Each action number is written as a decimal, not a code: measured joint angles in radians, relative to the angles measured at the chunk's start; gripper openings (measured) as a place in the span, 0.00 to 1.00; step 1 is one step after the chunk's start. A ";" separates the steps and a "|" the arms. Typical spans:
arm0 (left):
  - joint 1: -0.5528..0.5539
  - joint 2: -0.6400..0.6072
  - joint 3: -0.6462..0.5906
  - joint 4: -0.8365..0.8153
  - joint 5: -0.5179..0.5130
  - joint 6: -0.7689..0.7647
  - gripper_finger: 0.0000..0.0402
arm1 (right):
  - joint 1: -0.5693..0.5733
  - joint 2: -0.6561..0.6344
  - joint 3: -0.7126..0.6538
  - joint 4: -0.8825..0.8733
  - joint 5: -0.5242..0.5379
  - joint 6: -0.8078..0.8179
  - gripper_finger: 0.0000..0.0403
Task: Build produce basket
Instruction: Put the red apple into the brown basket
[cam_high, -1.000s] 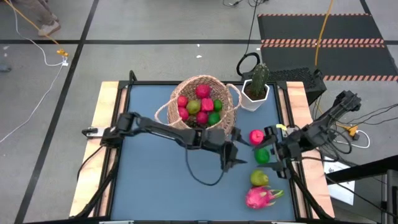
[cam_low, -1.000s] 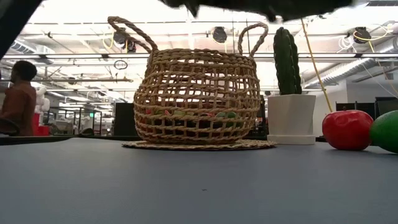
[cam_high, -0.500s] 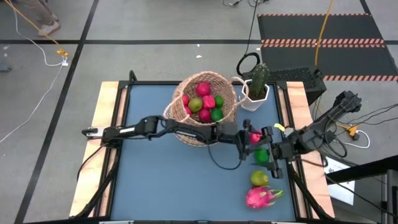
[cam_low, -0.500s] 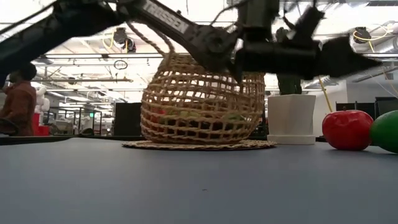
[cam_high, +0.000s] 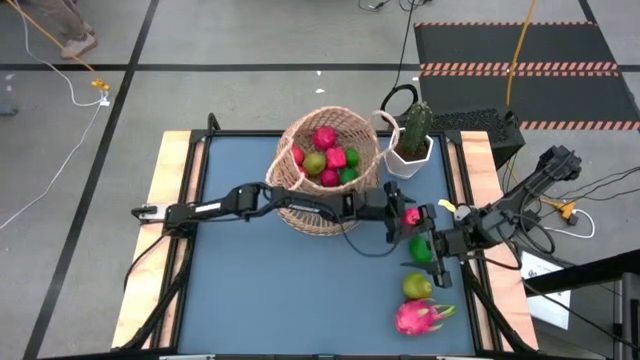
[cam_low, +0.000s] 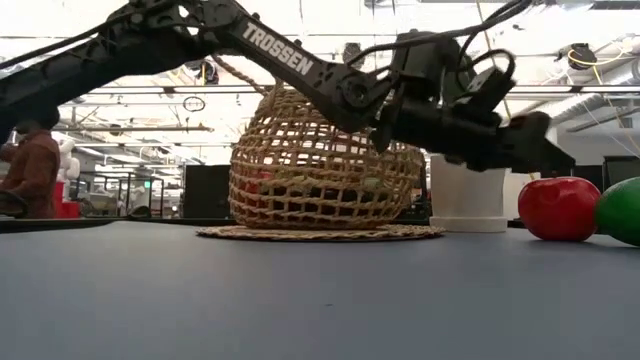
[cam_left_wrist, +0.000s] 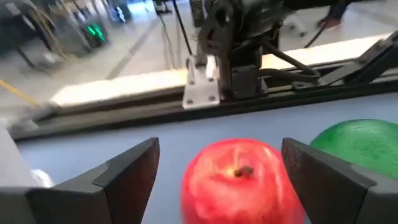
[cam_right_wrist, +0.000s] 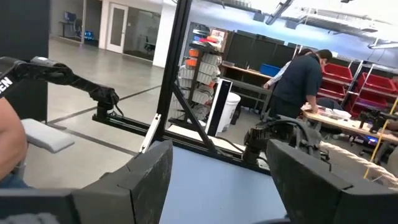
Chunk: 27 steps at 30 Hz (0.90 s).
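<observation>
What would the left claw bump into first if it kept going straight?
Most likely the red apple. The left claw is open with that apple centred between its fingers, just ahead. The lime sits off to one side, so it should miss that. How near the apple is can't be told exactly.

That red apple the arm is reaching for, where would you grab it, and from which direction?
Across its round middle. In the left wrist view the apple sits upright, stem dimple up, centred between the open left gripper, so straight ahead from the basket side looks best. The green lime sits close beside it, so the finger on that side probably has little room.
</observation>
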<state>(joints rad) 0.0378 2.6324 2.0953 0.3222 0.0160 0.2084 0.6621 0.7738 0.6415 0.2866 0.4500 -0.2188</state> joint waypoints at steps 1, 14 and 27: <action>0.009 0.000 0.000 -0.011 0.030 -0.040 0.84 | 0.000 0.000 0.000 0.000 0.000 -0.001 0.63; -0.001 0.047 0.001 0.021 0.165 -0.049 0.84 | -0.002 0.000 0.000 0.000 0.054 -0.003 0.63; 0.016 0.065 0.001 0.026 0.085 -0.192 0.84 | -0.002 0.000 0.000 0.000 0.054 0.020 0.63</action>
<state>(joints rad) 0.0540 2.6976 2.0960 0.3485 0.1013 0.0163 0.6605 0.7742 0.6415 0.2866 0.5041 -0.1989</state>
